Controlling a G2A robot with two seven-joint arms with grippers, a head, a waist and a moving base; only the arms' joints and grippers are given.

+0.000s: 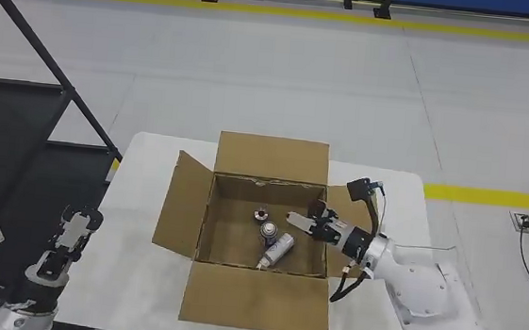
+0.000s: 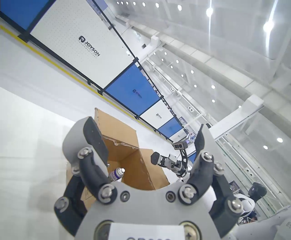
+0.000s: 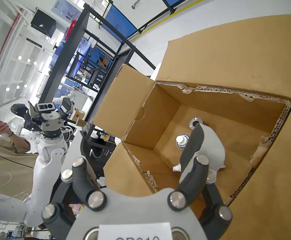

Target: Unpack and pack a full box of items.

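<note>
An open cardboard box (image 1: 257, 306) stands in the middle of the white table (image 1: 132, 276), all flaps folded outward. Inside are two upright cans (image 1: 261, 214) (image 1: 265, 229) and a spray can (image 1: 276, 248) lying on its side. My right gripper (image 1: 308, 223) hangs open over the box's right half, just right of the cans, holding nothing. In the right wrist view this gripper (image 3: 139, 134) looks into the box (image 3: 218, 68); one finger (image 3: 195, 145) partly hides the lying can (image 3: 176, 168). My left gripper (image 1: 76, 227) (image 2: 147, 138) is open and empty beyond the table's left edge.
A black metal frame (image 1: 42, 56) and a dark panel (image 1: 6, 142) stand left of the table, close to the left arm. The box's spread flaps (image 1: 180, 205) cover much of the tabletop. Bare table lies left of the box.
</note>
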